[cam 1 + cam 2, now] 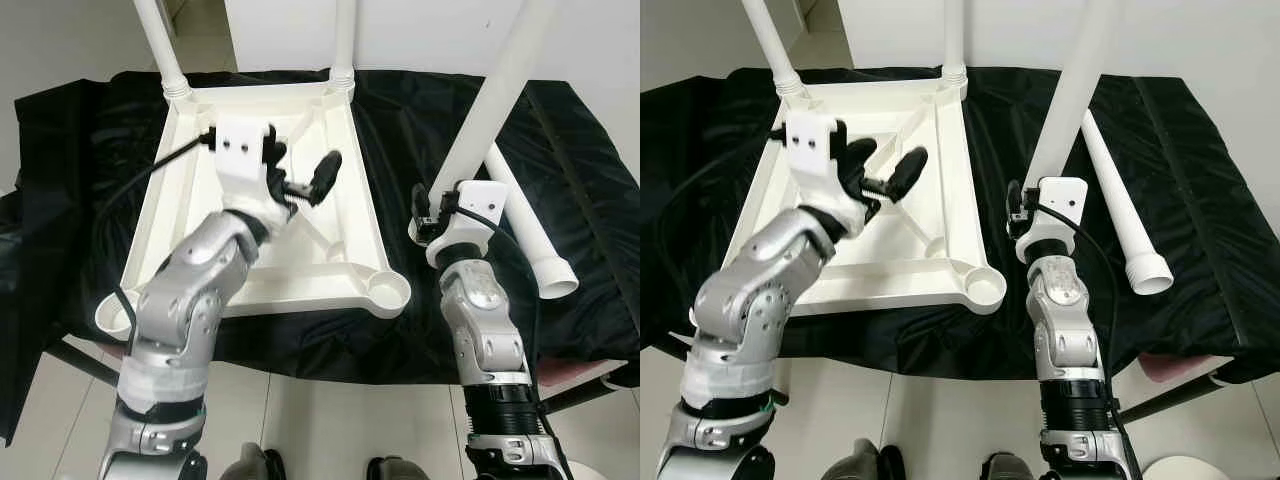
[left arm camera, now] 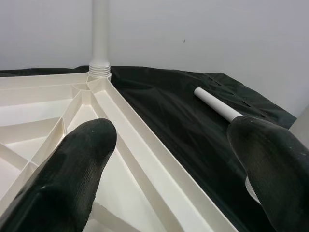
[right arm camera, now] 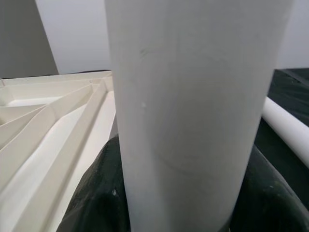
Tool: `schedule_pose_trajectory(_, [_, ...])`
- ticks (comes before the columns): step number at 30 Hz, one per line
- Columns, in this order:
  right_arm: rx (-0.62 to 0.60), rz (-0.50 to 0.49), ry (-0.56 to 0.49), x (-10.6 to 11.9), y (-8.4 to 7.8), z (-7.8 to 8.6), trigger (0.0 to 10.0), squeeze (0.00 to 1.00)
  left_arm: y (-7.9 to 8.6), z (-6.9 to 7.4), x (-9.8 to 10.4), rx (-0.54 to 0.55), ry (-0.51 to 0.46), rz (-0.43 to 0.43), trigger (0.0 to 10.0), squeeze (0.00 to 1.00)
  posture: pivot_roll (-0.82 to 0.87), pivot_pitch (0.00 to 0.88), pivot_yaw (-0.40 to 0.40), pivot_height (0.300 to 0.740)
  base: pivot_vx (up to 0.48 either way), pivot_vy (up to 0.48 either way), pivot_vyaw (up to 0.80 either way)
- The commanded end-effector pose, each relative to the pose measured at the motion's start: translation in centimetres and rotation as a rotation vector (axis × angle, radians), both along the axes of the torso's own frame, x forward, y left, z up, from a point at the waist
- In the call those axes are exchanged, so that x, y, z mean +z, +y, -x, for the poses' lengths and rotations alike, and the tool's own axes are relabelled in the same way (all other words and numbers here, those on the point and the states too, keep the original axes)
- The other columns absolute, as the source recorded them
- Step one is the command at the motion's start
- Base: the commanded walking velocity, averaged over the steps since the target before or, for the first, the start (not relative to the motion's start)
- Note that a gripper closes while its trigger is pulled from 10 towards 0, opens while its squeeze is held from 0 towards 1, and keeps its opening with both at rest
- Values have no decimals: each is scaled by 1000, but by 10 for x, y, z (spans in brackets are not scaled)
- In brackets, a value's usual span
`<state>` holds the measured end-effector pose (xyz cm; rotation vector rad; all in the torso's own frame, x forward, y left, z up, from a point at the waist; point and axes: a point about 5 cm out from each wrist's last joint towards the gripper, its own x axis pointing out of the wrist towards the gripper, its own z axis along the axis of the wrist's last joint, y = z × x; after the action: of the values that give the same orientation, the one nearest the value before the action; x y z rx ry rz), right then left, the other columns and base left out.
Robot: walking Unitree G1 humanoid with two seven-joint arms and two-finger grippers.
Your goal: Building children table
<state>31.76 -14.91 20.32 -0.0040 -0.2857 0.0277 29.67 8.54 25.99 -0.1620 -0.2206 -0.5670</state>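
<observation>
A white plastic table top (image 1: 300, 303) lies upside down on a black cloth. White legs stand screwed into its far left corner (image 1: 160, 45) and far right corner (image 1: 344, 40). The near right corner socket (image 1: 388, 291) and the near left socket (image 1: 113, 318) hold nothing. My left gripper (image 1: 303, 160) hovers open over the middle of the table top, nothing between its fingers (image 2: 72, 169). My right gripper (image 1: 445, 205) is shut on a third white leg (image 1: 490, 100), held tilted just right of the near right socket. A fourth leg (image 1: 530, 230) lies loose on the cloth at the right.
The black cloth (image 1: 420, 130) covers a low table whose front edge runs just before my body. Pale tiled floor (image 1: 330, 420) lies below. A white wall (image 2: 193, 34) stands behind. A pink object (image 1: 590, 372) pokes out under the cloth at the near right.
</observation>
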Motion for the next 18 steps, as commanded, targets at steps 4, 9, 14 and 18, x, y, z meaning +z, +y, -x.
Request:
schedule_pose_trajectory(4, [15,16,-16,1,-2,8,10000,0,2,6,-8,13,7,-43,10000,0,-156,142,46,740,0,0,0])
schedule_pose_trajectory(9, [49,14,-34,3,-1,15,10000,0,1,13,-15,-2,4,-60,10000,0,-159,135,36,740,0,0,0])
schedule_pose_trajectory(14, [60,26,-37,3,-3,20,10000,0,-2,24,-28,-40,13,-101,10000,0,-163,139,27,740,0,0,0])
schedule_pose_trajectory(18, [67,29,-41,3,-4,23,10000,0,-3,29,-39,-76,9,-152,10000,0,-162,132,22,740,0,0,0])
